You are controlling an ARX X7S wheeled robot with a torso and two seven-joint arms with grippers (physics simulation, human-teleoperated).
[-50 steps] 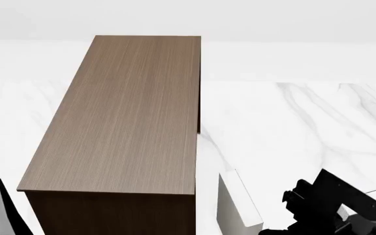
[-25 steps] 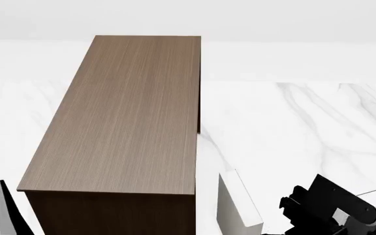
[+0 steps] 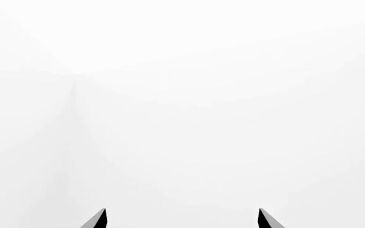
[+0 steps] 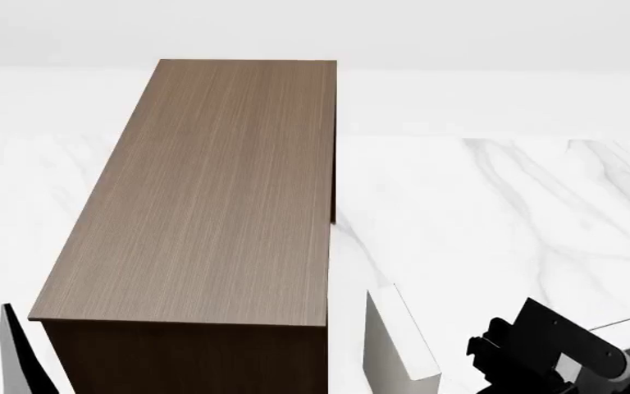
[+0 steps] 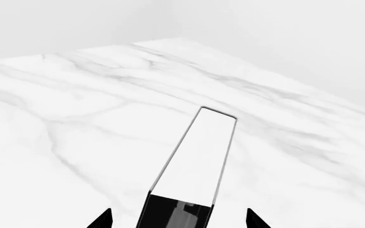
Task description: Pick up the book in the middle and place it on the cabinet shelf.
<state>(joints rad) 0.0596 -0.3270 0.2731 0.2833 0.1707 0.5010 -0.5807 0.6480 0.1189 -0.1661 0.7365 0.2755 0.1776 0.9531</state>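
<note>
The dark brown cabinet (image 4: 206,197) stands left of centre on the marble table, its flat top bare. In the right wrist view a book (image 5: 198,156) stands on edge, with a white page block and thin dark covers. My right gripper (image 5: 179,219) is open, a fingertip on each side of the book's near end, not touching it. In the head view my right gripper (image 4: 512,361) is low at the right. Left of it stands an upright book with a grey side (image 4: 400,336); I cannot tell if it is the same one. My left gripper (image 3: 182,218) is open and empty.
The marble table (image 4: 512,213) stretches behind and right of the cabinet; its far edges show in the right wrist view (image 5: 74,95). A thin black and grey sliver (image 4: 14,353) shows at the head view's lower left. The left wrist view shows only blank white.
My right gripper has sunk lower in the head view. The sliver at the lower left has shifted slightly down and right. The cabinet and upright book have not moved.
</note>
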